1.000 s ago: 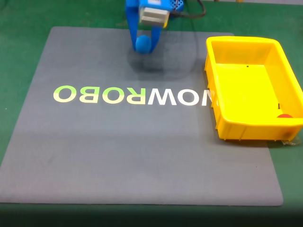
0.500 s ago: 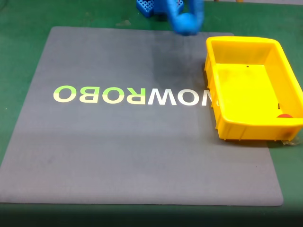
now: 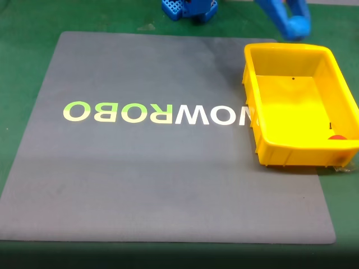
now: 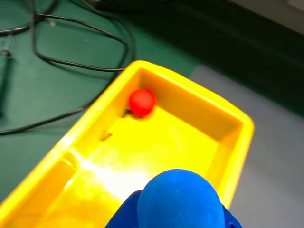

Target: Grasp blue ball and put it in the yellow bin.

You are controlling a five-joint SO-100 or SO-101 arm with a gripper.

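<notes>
While the mat [image 3: 168, 168] reads "NOWROBO" reversed, the end effector [image 3: 295, 25] grips the blue ball [image 4: 180, 199] above the yellow bin [image 3: 263, 151]

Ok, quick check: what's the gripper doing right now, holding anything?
Gripper: closed on the blue ball, held above the far end of the yellow bin.

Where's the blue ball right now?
The blue ball sits in the gripper, held in the air above the yellow bin's far rim at the fixed view's top right, with a red ball inside the bin.
</notes>
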